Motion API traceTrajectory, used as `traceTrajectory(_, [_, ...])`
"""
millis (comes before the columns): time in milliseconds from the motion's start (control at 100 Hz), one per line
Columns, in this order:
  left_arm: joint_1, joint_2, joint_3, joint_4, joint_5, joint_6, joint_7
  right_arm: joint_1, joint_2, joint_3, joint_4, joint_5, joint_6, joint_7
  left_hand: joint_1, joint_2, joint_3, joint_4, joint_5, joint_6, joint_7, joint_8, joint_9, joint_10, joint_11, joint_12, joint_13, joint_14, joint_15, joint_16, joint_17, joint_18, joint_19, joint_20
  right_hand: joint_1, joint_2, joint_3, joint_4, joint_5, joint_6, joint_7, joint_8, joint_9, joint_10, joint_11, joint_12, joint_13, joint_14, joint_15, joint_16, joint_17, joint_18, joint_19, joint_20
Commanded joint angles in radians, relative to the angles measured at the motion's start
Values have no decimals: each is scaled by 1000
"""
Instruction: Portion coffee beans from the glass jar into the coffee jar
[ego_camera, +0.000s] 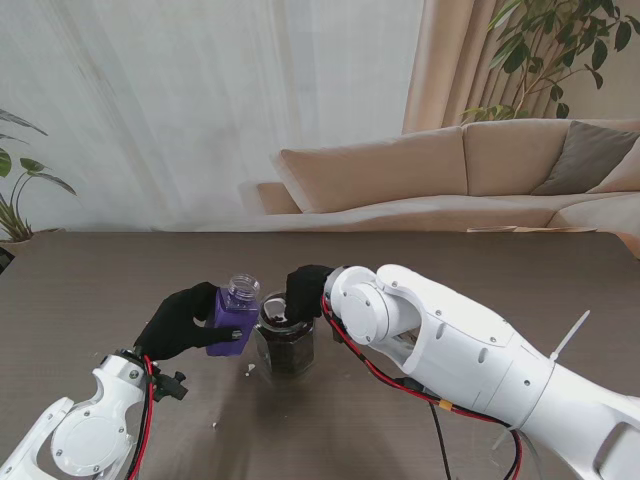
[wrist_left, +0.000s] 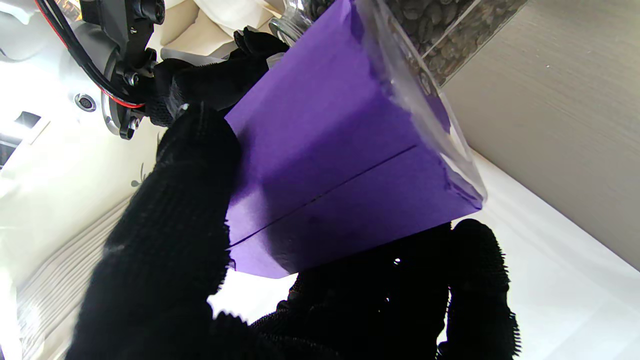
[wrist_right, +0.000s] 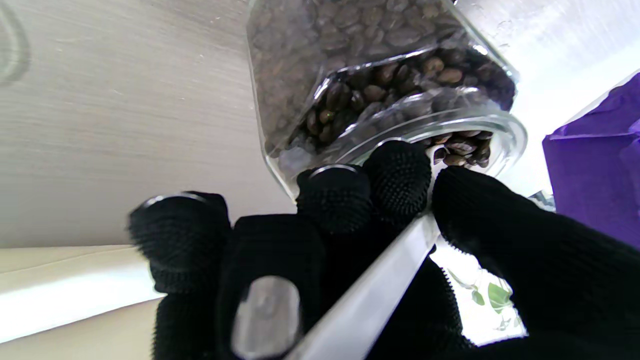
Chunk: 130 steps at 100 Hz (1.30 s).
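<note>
My left hand (ego_camera: 180, 322) gripping the purple jar (ego_camera: 232, 318) beside the bean jar (ego_camera: 284, 347), my right hand (ego_camera: 308, 288) holding a white scoop (wrist_right: 370, 300) at its mouth

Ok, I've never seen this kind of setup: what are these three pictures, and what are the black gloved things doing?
It is a two-armed white robot whose five-fingered hands wear black gloves. The wide picture looks down from its stand onto a brown wood-grain table; the other two come from cameras on each wrist and appear upside down. The left hand holds a clear plastic jar wrapped in purple paper, its mouth open, lifted and tilted. The right hand pinches the handle of a white scoop at the mouth of a faceted glass jar full of coffee beans standing on the table. A few small white scraps lie nearby.
</note>
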Motion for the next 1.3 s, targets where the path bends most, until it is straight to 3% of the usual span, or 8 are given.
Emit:
traceTrajectory(0, [4,-5,1,-7,-1,6,-17,-12,-3,3,-1,-4,15,9,197,128,339,64,91,-39,389,66,79,-68,71,22,15,41,-7,13,-35,-58,46,26,1,9,24,29,40,87,1,8,64,75,-13,13,-4,-147,18,11,140,-4,47,8])
traceTrajectory(830, [-1,-4,5,-3,3,13,-17,-59,-6,76,-12,22,61,-28,197,129,339,64,92,-39,389,66,80,-69,71,22,16,42,-7,13,-36,-58,45,27,-2,-23,47,22,48,95,24,2,66,78,15,10,-4,-158,37,21,148,-26,81,13])
traceTrajectory(1290, [-3,-1,11,-3,-1,23,-33,-104,14,184,-118,16,123,-28,198,129,339,64,91,-39,389,66,79,-69,71,24,14,41,-8,13,-37,-58,45,27,3,-23,47,20,45,101,28,-10,65,86,17,2,-4,-145,38,22,146,-7,77,9])
